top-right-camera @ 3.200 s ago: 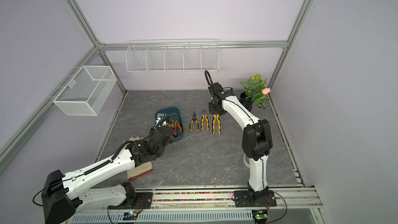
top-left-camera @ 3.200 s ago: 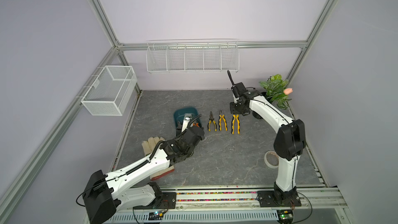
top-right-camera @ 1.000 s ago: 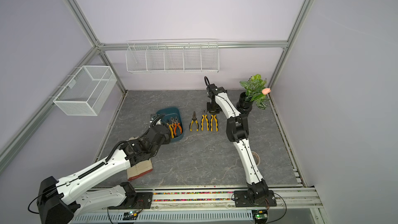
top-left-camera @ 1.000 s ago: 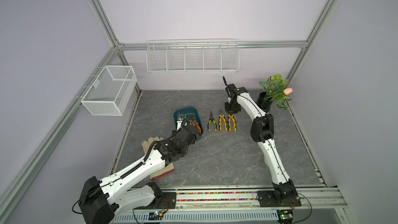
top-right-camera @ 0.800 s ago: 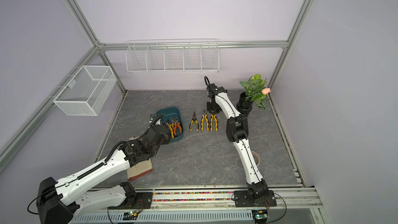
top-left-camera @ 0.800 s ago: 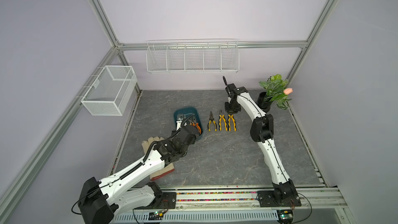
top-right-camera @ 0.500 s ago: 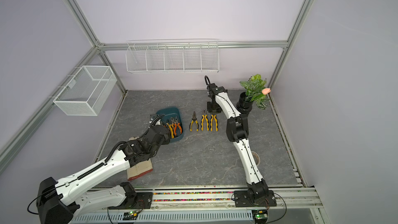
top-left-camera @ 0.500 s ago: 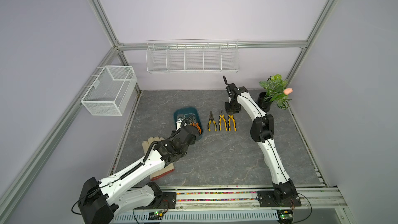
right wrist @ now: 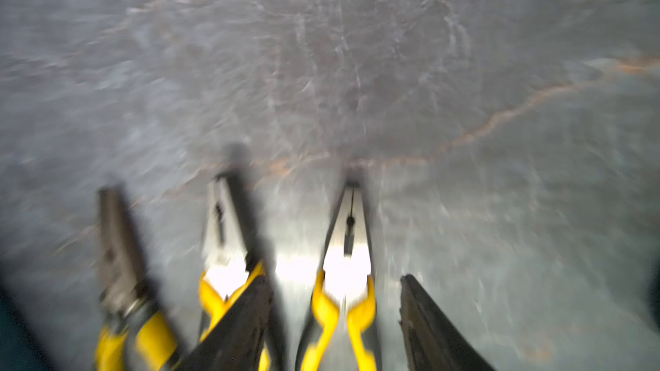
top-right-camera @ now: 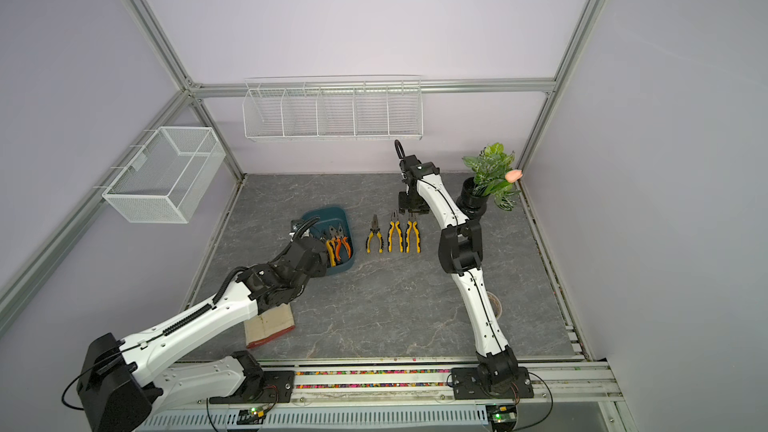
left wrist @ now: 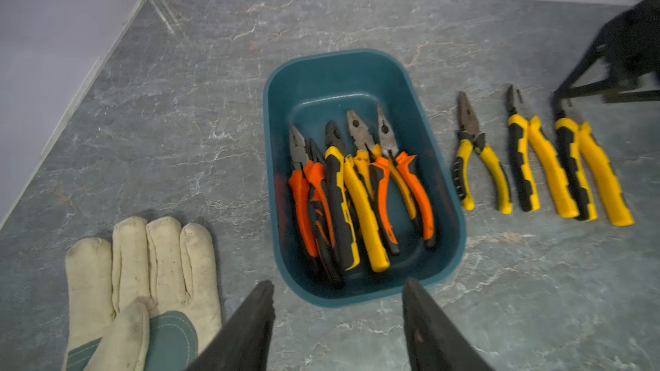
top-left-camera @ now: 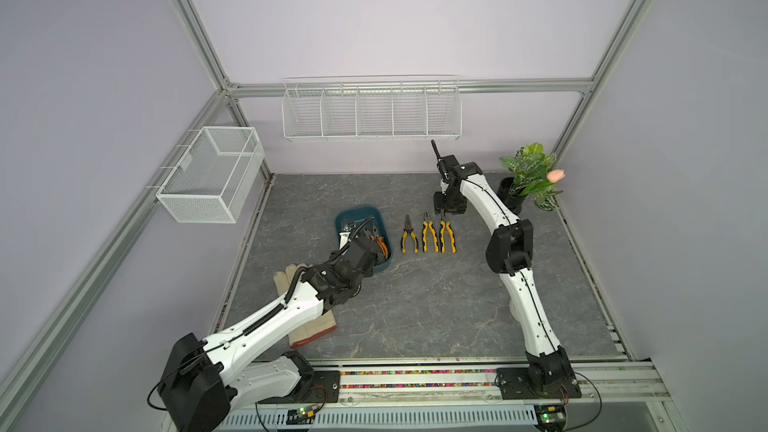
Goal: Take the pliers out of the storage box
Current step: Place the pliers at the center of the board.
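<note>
The teal storage box sits on the gray table, over on the left side. Five pliers lie piled inside it, with orange and yellow handles and their metal noses pointing to the back wall. Just to the right of the box, three more yellow pliers lie on the table in a neat row, side by side and not touching the box. The left gripper hangs over the near end of the box. Its two black fingers stand wide apart and hold nothing. The right gripper hangs low over the noses of the row, at the pair farthest from the box. Its fingers are apart too. In the wrist view that pair lies on the table between them with a gap on each side, so it is not gripped. That view is blurry. A white work glove lies flat on the table left of the box, partly under the left arm in both top views. A plant in a black pot stands in the far right corner.
</note>
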